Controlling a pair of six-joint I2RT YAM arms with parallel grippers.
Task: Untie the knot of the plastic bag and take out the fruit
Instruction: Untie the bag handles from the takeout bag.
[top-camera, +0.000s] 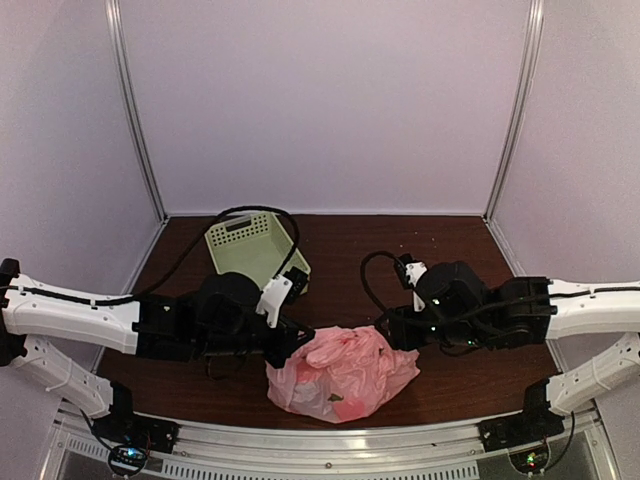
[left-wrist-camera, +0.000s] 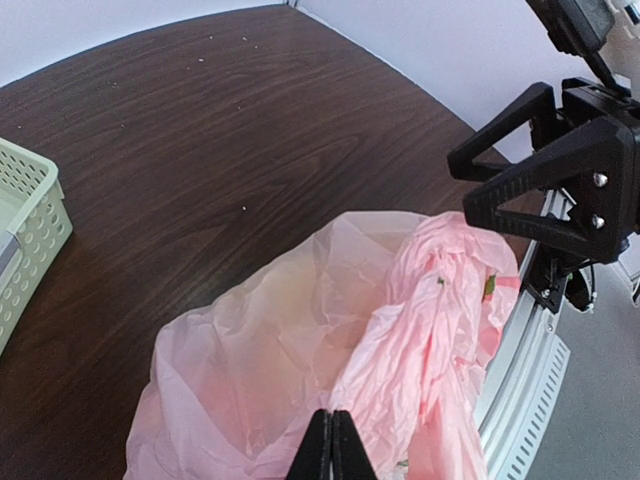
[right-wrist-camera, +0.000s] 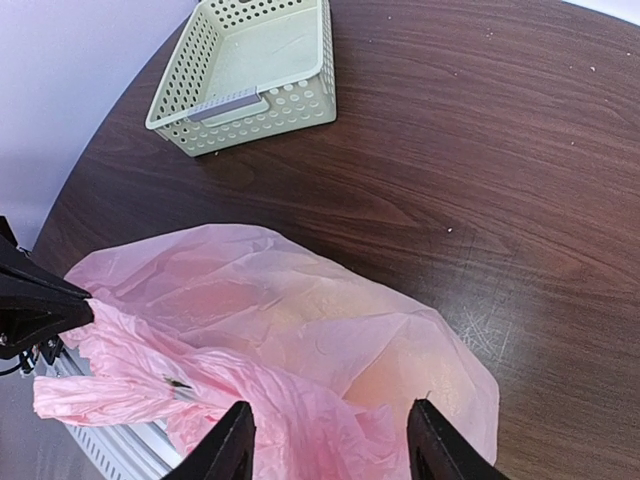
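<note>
The pink plastic bag (top-camera: 340, 372) lies crumpled near the table's front edge, and a twisted band of plastic runs along its front side (left-wrist-camera: 440, 310). The fruit is hidden inside; only faint yellowish and reddish tints show through the plastic (right-wrist-camera: 400, 330). My left gripper (left-wrist-camera: 332, 445) is shut, pinching a fold of the bag at its left end (top-camera: 303, 343). My right gripper (right-wrist-camera: 330, 445) is open, with its fingers (right-wrist-camera: 235, 445) straddling the bag's right top without closing on it. It hovers at the bag's right side (top-camera: 393, 330).
A pale green slotted basket (top-camera: 252, 245) stands empty at the back left, also seen in the right wrist view (right-wrist-camera: 250, 70). The metal front rail (top-camera: 330, 435) runs just beside the bag. Dark wood table (left-wrist-camera: 250, 130) extends behind the bag.
</note>
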